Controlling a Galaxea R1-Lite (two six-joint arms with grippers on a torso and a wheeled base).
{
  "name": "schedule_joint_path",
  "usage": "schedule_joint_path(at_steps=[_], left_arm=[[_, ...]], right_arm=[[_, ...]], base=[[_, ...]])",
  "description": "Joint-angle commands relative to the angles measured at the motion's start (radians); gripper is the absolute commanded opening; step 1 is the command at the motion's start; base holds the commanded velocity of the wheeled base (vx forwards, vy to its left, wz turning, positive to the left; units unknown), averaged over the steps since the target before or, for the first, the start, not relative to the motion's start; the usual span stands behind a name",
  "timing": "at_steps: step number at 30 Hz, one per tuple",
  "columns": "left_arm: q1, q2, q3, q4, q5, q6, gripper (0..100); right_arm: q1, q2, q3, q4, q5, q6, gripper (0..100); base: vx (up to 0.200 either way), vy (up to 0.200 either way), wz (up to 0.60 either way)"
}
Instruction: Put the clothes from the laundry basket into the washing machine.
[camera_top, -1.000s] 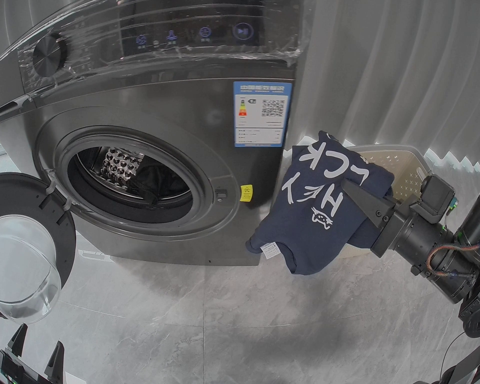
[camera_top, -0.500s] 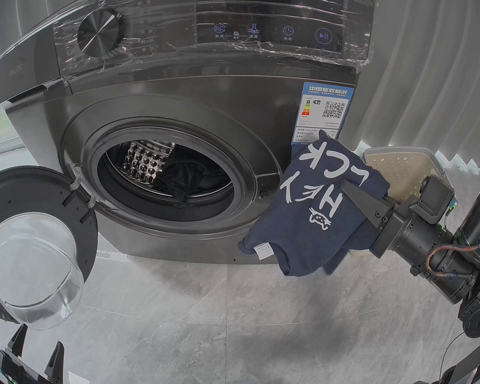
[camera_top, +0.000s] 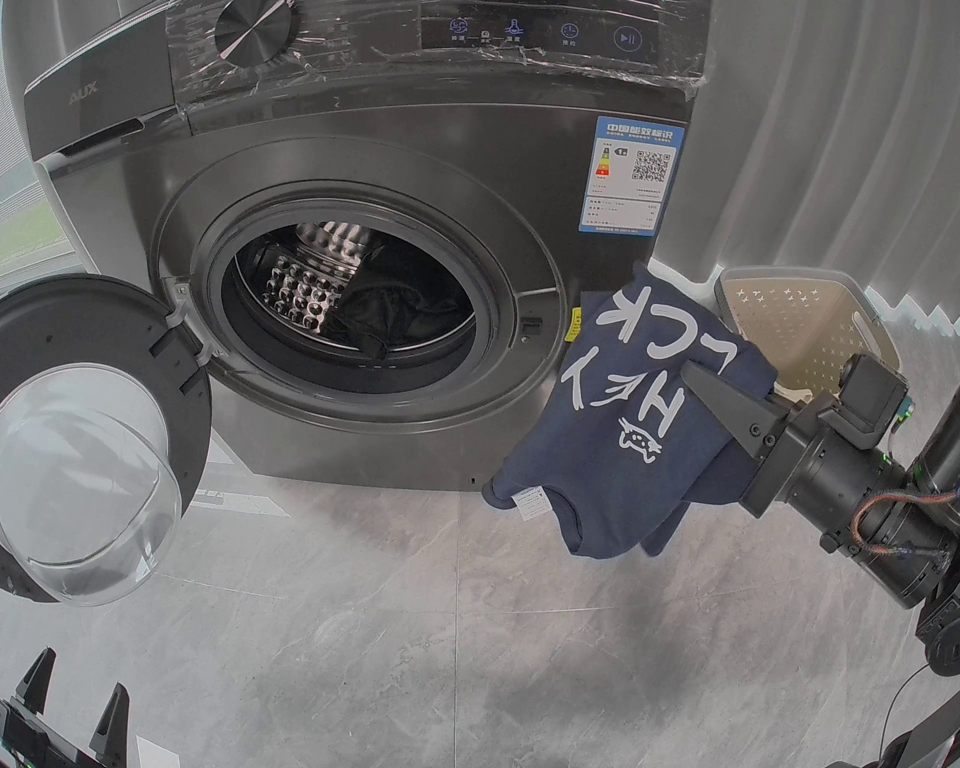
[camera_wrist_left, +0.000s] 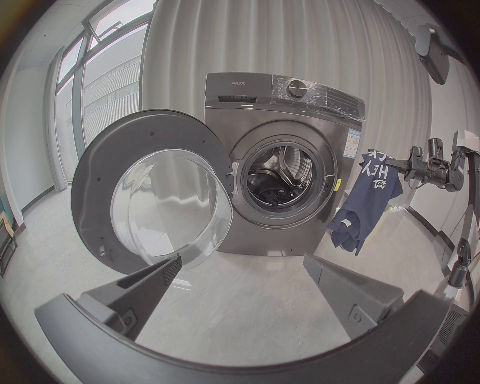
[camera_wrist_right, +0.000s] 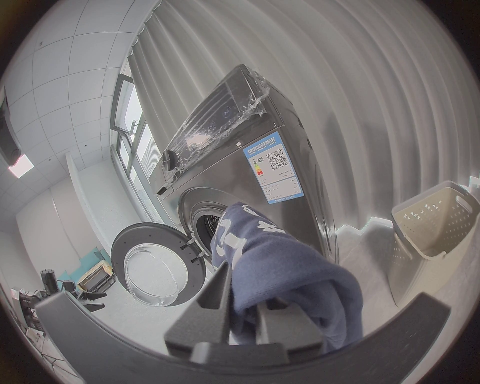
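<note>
Navy shirt (camera_top: 640, 420) with white print hangs off the floor (camera_top: 400, 620), pinched in the clenched right end effector (camera_wrist_right: 245, 305). Left end effector (camera_wrist_left: 240, 265): low, fingers spread, holding nothing. Beyond it the glass door (camera_top: 90, 440) is swung wide to the left. Washing machine (camera_top: 400, 150) port is open; a dark garment (camera_top: 385, 310) lies in the drum. Shirt hangs just right of the port, before the beige laundry basket (camera_top: 800, 320). The basket stands beside the machine against the curtain (camera_top: 820, 130).
</note>
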Motion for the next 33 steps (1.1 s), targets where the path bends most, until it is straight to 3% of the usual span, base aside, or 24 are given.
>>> schedule_joint_path(at_steps=[1, 6, 30, 33], left_arm=[[0.001, -0.018, 0.016, 0.000, 0.001, 0.000, 100], [0.001, -0.018, 0.016, 0.000, 0.001, -0.002, 100], [0.001, -0.018, 0.016, 0.000, 0.001, -0.002, 100], [0.001, -0.018, 0.016, 0.000, 0.001, -0.002, 100]], right_arm=[[-0.001, 0.002, 0.000, -0.001, 0.000, 0.000, 0], [-0.001, 0.002, -0.002, -0.001, 0.000, 0.000, 0], [-0.018, -0.001, -0.010, 0.004, -0.002, 0.000, 0], [-0.018, -0.001, -0.010, 0.004, -0.002, 0.000, 0]], base=[[0.000, 0.000, 0.00], [0.000, 0.000, 0.00], [0.000, 0.200, 0.00], [0.000, 0.000, 0.00]])
